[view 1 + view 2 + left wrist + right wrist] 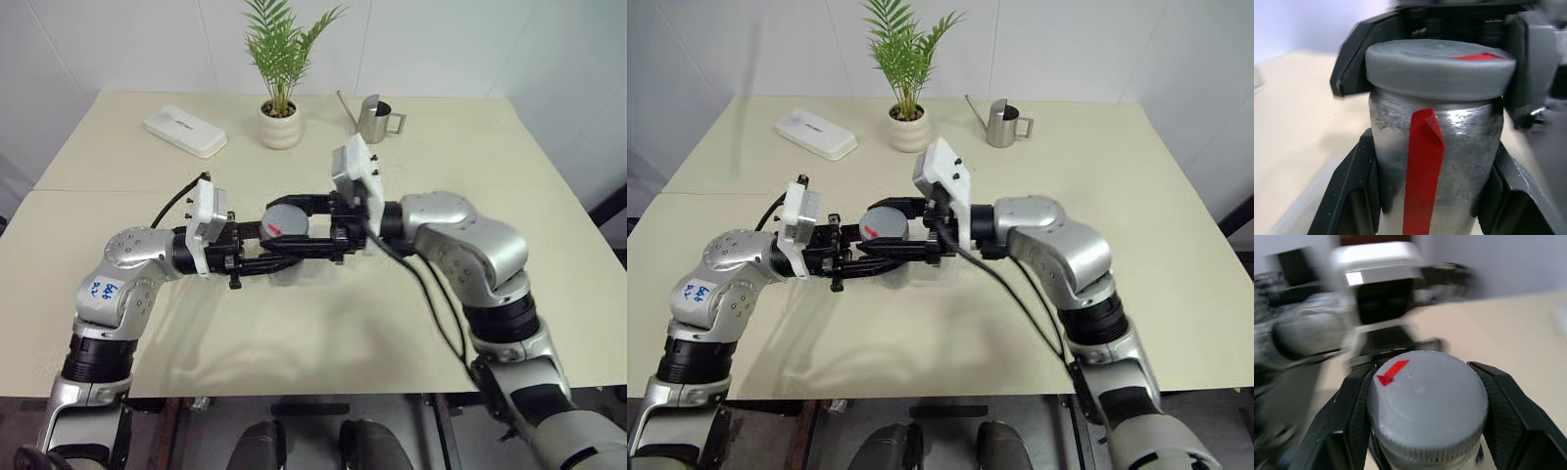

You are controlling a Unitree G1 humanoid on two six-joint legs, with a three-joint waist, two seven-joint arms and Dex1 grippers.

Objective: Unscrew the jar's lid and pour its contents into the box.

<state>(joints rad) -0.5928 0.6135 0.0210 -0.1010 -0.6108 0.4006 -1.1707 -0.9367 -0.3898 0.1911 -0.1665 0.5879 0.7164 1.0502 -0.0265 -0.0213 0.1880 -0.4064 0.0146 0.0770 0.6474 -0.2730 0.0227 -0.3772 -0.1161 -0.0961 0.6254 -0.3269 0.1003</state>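
The silvery-grey jar [1459,147], with a red stripe down its label, is held upright above the table. My left gripper [1430,156] is shut on its body, a black finger on each side. The grey lid [1425,401], with a small red mark on top, sits on the jar. My right gripper [1420,369] is shut on that lid, reaching in from the right opposite the left one. From the head camera, the lid [286,217] shows between the two hands at the table's middle. The clear box [299,275] lies faintly on the table just below the jar. The contents are hidden inside the jar.
At the back of the table stand a potted plant [280,122], a steel watering can [377,119] to its right, and a flat white case [184,130] to its left. The cream table [323,333] stretches wide in front of the hands.
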